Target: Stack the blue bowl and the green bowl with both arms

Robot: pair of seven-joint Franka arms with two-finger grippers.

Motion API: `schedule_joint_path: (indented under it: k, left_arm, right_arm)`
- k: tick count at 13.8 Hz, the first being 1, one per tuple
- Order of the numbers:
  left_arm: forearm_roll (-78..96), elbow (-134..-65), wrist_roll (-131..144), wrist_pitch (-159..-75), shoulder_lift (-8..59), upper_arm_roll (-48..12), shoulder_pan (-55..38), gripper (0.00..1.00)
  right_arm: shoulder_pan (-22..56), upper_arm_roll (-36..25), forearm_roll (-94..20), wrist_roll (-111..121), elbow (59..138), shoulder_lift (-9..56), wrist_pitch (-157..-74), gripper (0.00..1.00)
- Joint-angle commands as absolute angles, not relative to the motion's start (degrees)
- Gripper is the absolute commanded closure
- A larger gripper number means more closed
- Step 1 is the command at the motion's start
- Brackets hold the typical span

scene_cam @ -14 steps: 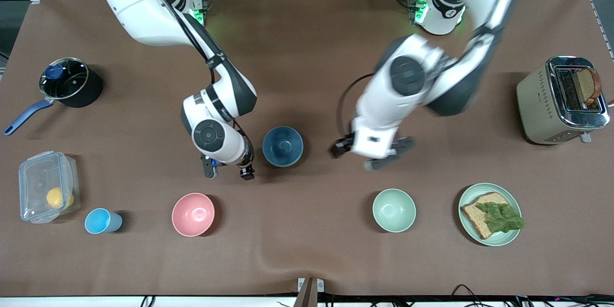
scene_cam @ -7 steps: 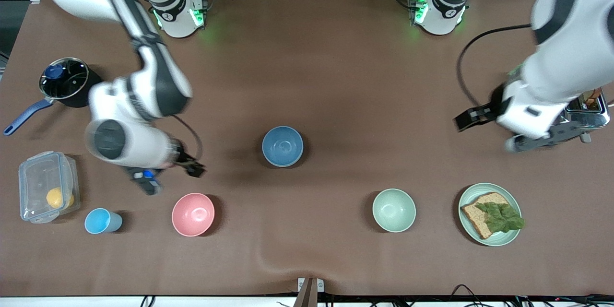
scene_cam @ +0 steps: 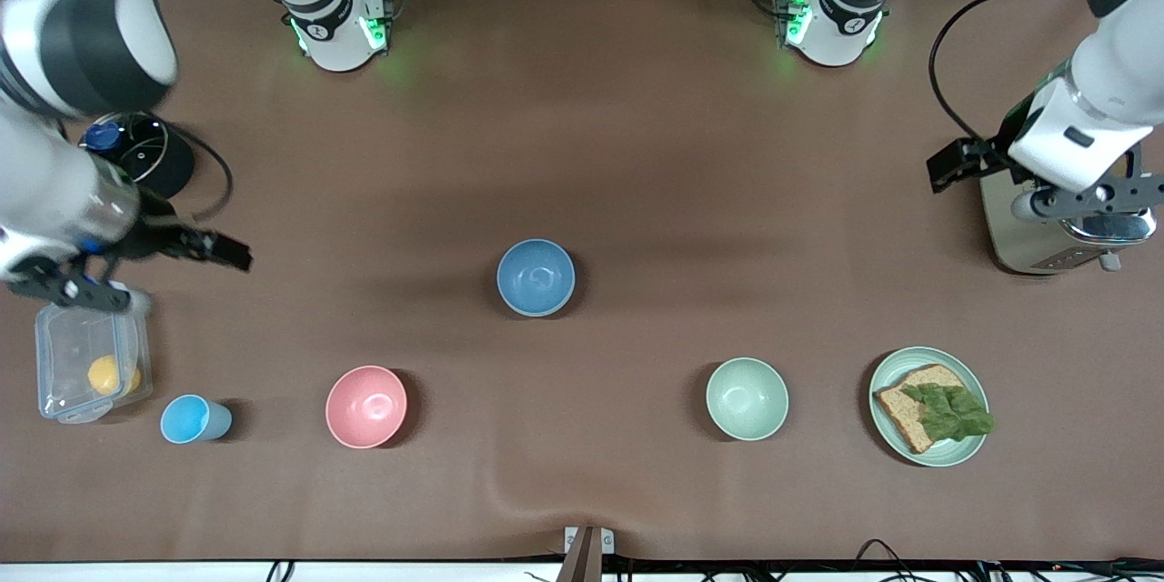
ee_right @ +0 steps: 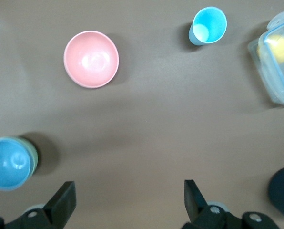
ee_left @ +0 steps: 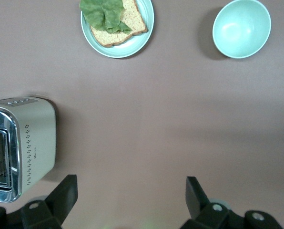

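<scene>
Blue bowl (scene_cam: 536, 276) on brown table (scene_cam: 637, 155)

High front camera looking straight down over the whole table (scene_cam: 637, 155), left wrist view looking down from well above, sharing the toaster (ee_left: 18, 148) and bread plate (ee_left: 117, 26), right wrist view likewise high, sharing the pink bowl (ee_right: 91, 59) and cup (ee_right: 208, 26)

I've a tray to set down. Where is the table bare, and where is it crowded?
Bare: between the blue bowl and the toaster; also between the pink bowl and pale mint bowl. Crowded: the right arm's end, with pot, container, cup and the right gripper above. The left gripper hangs beside the toaster.
</scene>
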State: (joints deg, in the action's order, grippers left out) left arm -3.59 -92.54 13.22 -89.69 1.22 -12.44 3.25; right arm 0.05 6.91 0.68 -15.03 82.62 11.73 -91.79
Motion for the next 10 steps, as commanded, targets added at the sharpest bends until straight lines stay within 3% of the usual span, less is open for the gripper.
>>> schedule_joint_path:
  k: [1, 4, 10]
  left_arm:
    - [-3.2, -94.8, 9.9, -89.2, -1.4, -11.6, 3.6, 0.00]
    - [-3.2, -94.6, 5.5, -89.2, -1.9, -10.6, 3.7, 0.00]
    - [-1.1, -93.5, 5.4, -89.2, -1.8, -10.4, 3.6, 0.00]
  right_arm:
    - [0.7, 5.3, 4.3, -7.3, 84.6, 7.0, -89.2, 0.00]
    - [2.5, 0.1, 4.6, 1.0, 84.5, 5.3, -87.5, 0.00]
    - [2.9, -0.1, 3.9, 0.0, 84.1, 4.9, -86.1, 0.00]
